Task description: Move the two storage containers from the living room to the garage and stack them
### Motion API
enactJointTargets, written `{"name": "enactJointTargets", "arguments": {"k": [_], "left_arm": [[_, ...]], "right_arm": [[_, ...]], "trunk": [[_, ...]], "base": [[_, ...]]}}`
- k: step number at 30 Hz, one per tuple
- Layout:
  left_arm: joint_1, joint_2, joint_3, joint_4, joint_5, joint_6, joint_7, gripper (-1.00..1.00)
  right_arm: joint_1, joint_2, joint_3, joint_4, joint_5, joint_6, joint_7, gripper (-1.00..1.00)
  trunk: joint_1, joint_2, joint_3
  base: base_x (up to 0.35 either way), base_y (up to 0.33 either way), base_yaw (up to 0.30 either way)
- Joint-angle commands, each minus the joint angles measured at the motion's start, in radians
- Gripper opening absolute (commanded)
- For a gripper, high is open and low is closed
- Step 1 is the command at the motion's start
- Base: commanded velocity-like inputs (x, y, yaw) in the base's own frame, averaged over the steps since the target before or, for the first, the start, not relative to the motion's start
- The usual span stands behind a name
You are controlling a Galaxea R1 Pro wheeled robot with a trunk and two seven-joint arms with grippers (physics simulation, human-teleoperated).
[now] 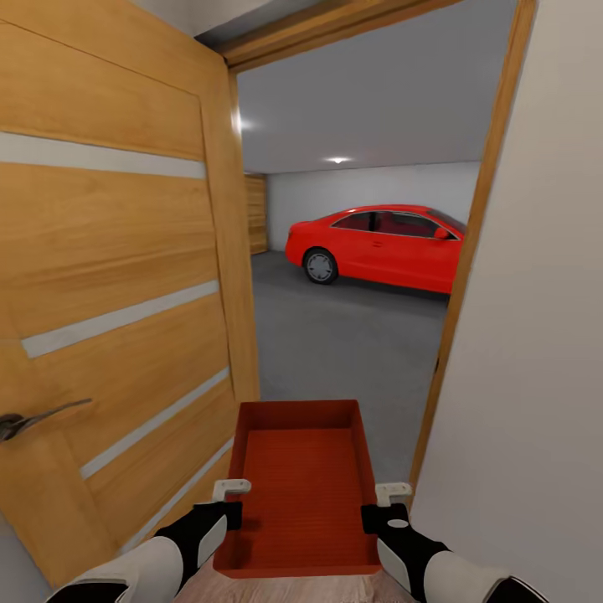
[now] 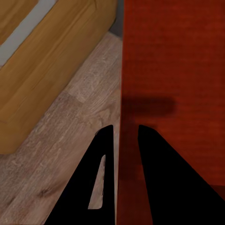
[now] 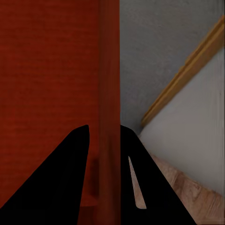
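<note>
Container (image 1: 300,494) held by both grippers, left (image 1: 224,496) and right (image 1: 387,502) each clamped on a side wall; near rim in view.

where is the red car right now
In the head view the red car is parked deep in the garage, right of centre through the doorway, beyond the storage container and past the open wooden door.

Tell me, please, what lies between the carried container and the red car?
Bare grey floor beyond the doorway, in the head view; nothing stands between the container and the red car.
</note>
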Motion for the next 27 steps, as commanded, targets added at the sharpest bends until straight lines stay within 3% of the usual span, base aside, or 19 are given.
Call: {"name": "enactJointTargets", "arguments": {"k": [1, 6, 13, 27], "left_arm": [[0.000, 0.007, -0.013, -0.005, -0.021, 0.007, 0.029, -1.00], [0.000, 0.007, -0.013, -0.006, -0.021, 0.007, 0.029, -1.00], [0.000, 0.007, -0.013, -0.005, -0.021, 0.009, 0.029, -1.00], [0.000, 0.007, -0.013, -0.005, -0.022, 0.010, 0.029, -1.00]], "right_arm": [[-0.001, -0.010, -0.015, 0.017, -0.020, -0.006, -0.004, -1.00], [-0.002, -0.011, -0.015, 0.017, -0.020, -0.006, -0.004, -1.00], [-0.001, -0.012, -0.015, 0.017, -0.020, -0.006, -0.004, -1.00], [-0.001, -0.010, -0.015, 0.017, -0.019, -0.006, -0.004, -1.00]], "trunk": [[0.000, -0.002, -0.002], [0.000, -0.002, -0.002], [0.000, -0.002, -0.002], [0.000, -0.002, -0.002]], "base": [[0.001, 0.001, -0.285], [0.000, 0.000, -0.275], [0.027, 0.066, -0.036], [0.115, 0.275, -0.001]]}}
